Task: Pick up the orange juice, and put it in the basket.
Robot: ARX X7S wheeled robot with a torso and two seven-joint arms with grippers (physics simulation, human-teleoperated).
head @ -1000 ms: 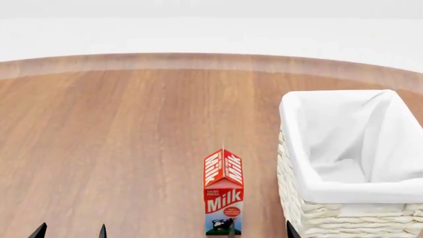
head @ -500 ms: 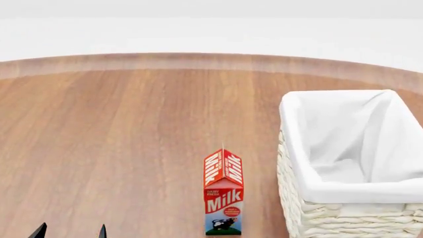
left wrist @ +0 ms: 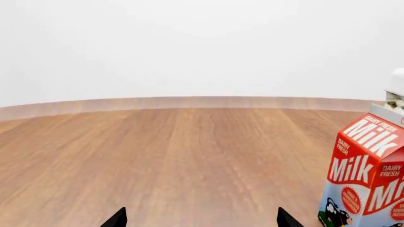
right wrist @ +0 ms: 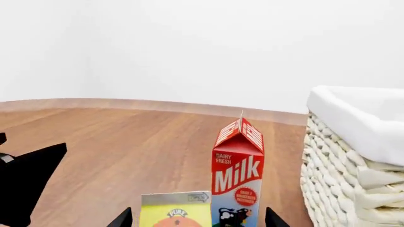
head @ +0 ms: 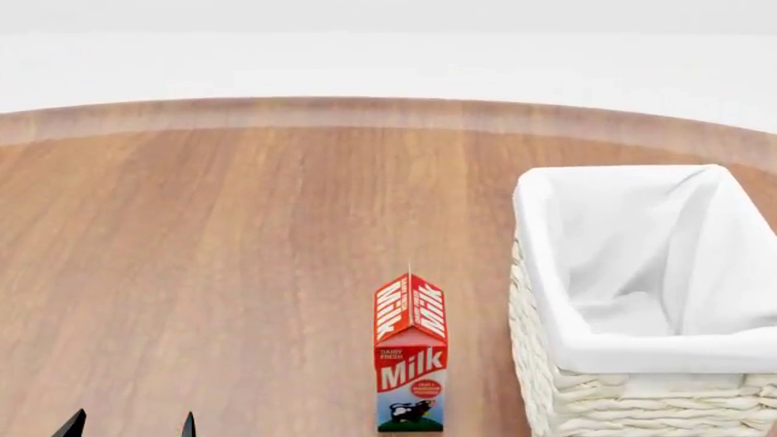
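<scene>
We have two hands low at the near edge of the round brown wooden bench (head: 243,237), and both are empty. Our left hand (head: 127,426) shows only two dark fingertips, set well apart, with bare wood between them; it sits toward the near left of the bench, away from the cartons, so we judge it is parked rather than working. Our right hand (right wrist: 197,218) also has its tips spread wide, and they frame the top of the yellow-green gable-top orange juice carton (right wrist: 175,210). That framing suggests the right hand is lined up to close on the carton, though it does not touch it yet.

The orange juice stands upright at the near edge of the bench, just beside the red-and-white milk carton (right wrist: 239,177) and closer to us than it. The head camera does not show the juice at all; it lies below that view. Only its top is visible: a pale folded ridge, yellow-green panel, and the upper arc of an orange-slice picture.

The large cream-white woven wicker basket with a white cloth liner (head: 570,387) stands at the near right of the bench, just beyond the milk, a short carry for the right arm.
</scene>
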